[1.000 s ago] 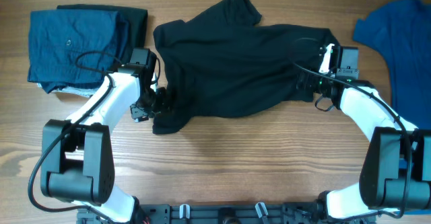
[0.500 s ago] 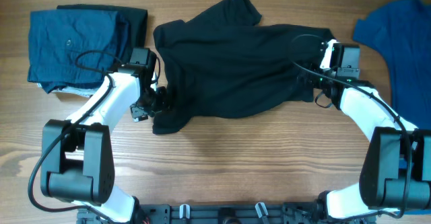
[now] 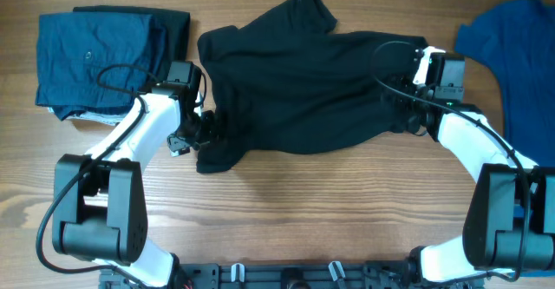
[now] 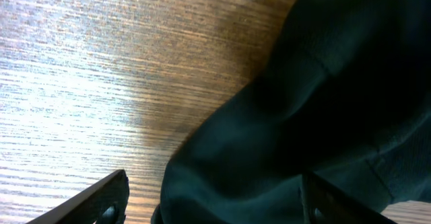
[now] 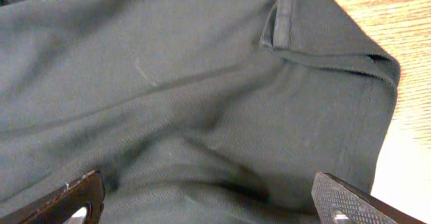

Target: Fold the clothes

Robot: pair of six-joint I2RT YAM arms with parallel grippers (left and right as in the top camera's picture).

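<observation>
The clothes' black shirt [image 3: 303, 81] lies crumpled across the middle of the wooden table, collar toward the far edge. My left gripper [image 3: 201, 131] sits at its lower left corner. In the left wrist view that gripper [image 4: 215, 207] is open, its fingers [image 4: 108, 200] wide apart, with a fold of black fabric [image 4: 303, 103] lying between them. My right gripper [image 3: 408, 114] is at the shirt's right end. It also stands open [image 5: 212, 207] just over the sleeve hem [image 5: 323, 49], its textured pads [image 5: 350, 200] far apart and clamping nothing.
A folded navy-blue stack [image 3: 95, 50] with a dark garment [image 3: 173, 24] behind it sits at the far left. A bright blue garment [image 3: 512, 55] lies at the far right edge. Bare wood [image 3: 303, 211] runs along the near side.
My right wrist has edged slightly toward the far side over the shirt's right end. The left arm and the shirt look unchanged.
</observation>
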